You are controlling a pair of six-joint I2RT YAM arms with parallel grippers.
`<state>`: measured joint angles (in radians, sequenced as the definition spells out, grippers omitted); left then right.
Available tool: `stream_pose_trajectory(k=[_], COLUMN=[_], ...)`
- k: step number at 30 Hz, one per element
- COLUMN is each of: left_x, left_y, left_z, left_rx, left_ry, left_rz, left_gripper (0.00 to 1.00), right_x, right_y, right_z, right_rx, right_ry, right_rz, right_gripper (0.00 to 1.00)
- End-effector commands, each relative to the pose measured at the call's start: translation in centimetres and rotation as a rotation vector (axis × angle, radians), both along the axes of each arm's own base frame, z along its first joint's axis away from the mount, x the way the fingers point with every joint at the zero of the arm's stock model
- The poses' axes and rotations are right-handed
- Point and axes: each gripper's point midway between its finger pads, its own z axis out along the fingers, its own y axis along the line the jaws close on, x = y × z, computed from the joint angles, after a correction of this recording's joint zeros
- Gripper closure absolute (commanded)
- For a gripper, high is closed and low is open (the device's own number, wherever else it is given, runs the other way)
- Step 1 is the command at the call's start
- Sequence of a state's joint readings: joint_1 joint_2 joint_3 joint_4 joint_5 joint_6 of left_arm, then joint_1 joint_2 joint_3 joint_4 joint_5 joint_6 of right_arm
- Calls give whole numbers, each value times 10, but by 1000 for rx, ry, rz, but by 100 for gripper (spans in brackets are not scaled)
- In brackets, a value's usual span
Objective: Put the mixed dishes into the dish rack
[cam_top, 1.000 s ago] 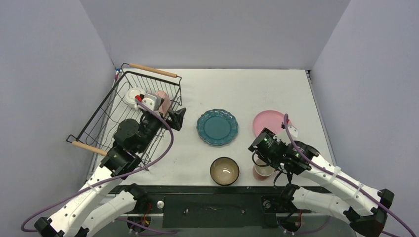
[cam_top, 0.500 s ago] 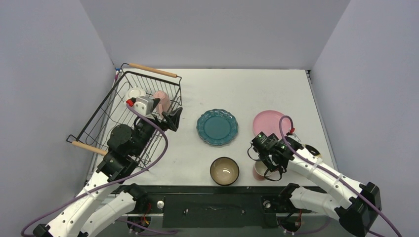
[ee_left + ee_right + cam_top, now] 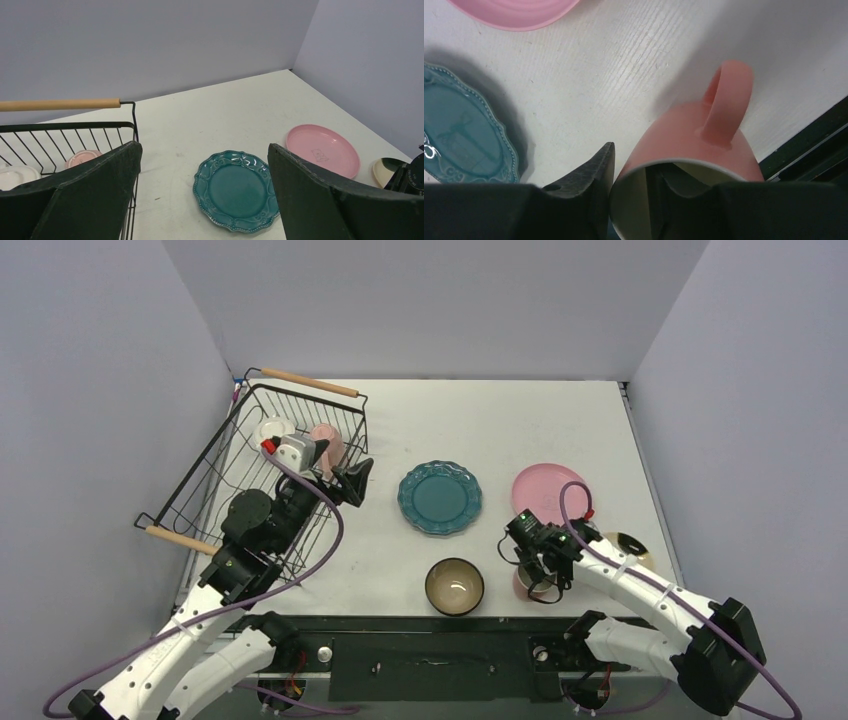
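While the left tool point(image 3: 204, 148) gapes, the right tool point(image 3: 632, 164) clamps the pink mug point(image 3: 689, 137) beside the bowl point(image 3: 455, 586).

Left of the black base plate point(image 3: 430, 650), my left arm point(image 3: 160, 645) reads white shells and black joint housings, a purple cable point(image 3: 341, 530) running along it. Right of the plate, the right arm point(image 3: 640, 585) has the same build. Silver fasteners point(image 3: 322, 652) dot the plate. The left gripper point(image 3: 204, 146) shows broad matte-black wedge fingers point(image 3: 95, 195).
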<state>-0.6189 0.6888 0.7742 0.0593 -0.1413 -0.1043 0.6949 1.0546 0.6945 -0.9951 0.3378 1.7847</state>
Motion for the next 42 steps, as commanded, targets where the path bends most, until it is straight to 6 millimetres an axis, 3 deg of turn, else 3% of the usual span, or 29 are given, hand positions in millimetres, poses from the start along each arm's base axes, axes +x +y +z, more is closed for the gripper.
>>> stream_pose_trajectory(k=[1,4,8,11,17,21,23,27,28,31,35,42], left_x=[3,9,13,11,1,0,-3,-12,-13,-28,-42,-49], left_y=[0,0,-7,-17,-38,-52,-63,-83,-85,-102,-112,-123], left_z=[11,6,0,0,-5,-12,-17,-15,-13,-14,-4,5], left_rx=[-70,-78,-91,-111,-95,-85,-74,-120,-139,-265,-457,-556], left_ry=[-24,23,61,52,52,86,103,152,163,261,319,402], left_rz=[9,28,15,-38,-164,-232,-286,-403,-418,-536,-648,-729], left_gripper=[4,4,4,4,3,3,4,3,3,3,3,3], right_x=[8,8,7,16,47,55,56,51,40,14,-8,-28], right_y=[0,-1,-2,-4,0,27,51,97,112,137,144,144], right_z=[1,2,6,24,116,170,195,244,249,297,328,348], right_rx=[25,32,52,42,34,77,126,289,363,588,793,1028], right_ry=[-47,-56,-82,-164,-533,-742,-836,-1038,-1058,-1270,-1406,-1519], right_rz=[-50,-52,-49,0,212,432,565,751,832,952,995,1004], right_gripper=[82,99,100,100,100,100,100,100,100,100,100,100])
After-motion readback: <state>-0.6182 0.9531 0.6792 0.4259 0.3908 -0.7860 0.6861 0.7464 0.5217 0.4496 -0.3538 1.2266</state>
